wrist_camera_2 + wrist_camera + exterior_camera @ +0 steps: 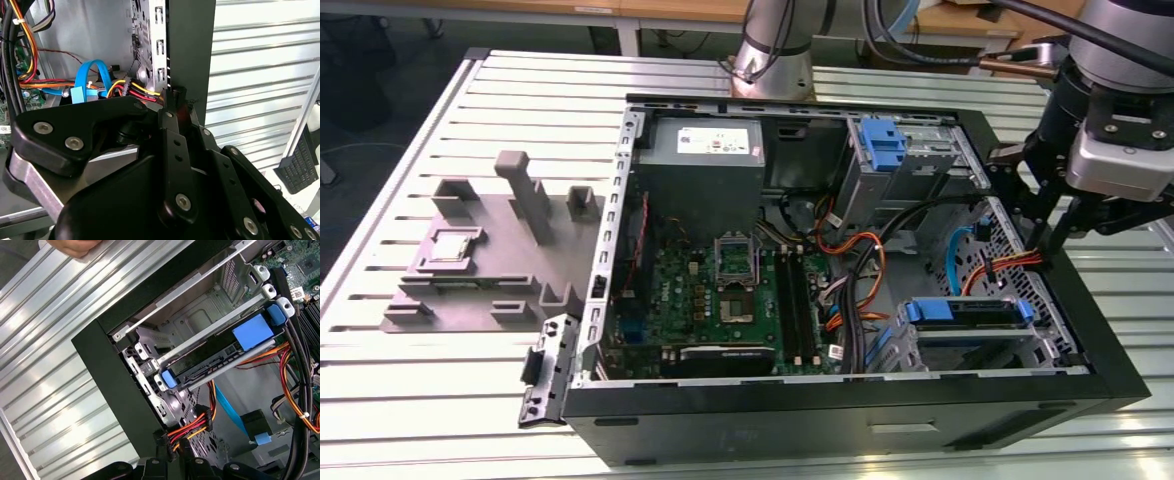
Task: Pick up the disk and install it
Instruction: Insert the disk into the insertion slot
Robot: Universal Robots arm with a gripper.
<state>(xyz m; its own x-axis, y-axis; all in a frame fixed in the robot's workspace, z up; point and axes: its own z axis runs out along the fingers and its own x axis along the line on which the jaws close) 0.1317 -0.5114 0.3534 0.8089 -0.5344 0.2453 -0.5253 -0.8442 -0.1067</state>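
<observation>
Disk (965, 312): sitting in the drive cage (977, 350) at one corner of the computer case (854, 410), blue bracket showing.
Gripper (1051, 240): hanging over the case's side wall, near the disk.
Fingers (170, 120): part open, holding nothing.
Case: lying open on the slatted tabletop (427, 400).

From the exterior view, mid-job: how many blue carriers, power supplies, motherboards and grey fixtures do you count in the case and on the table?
Blue carriers: 2, one upright, one lying flat
Power supply: 1
Motherboard: 1
Grey fixture: 1
Total: 5
</observation>
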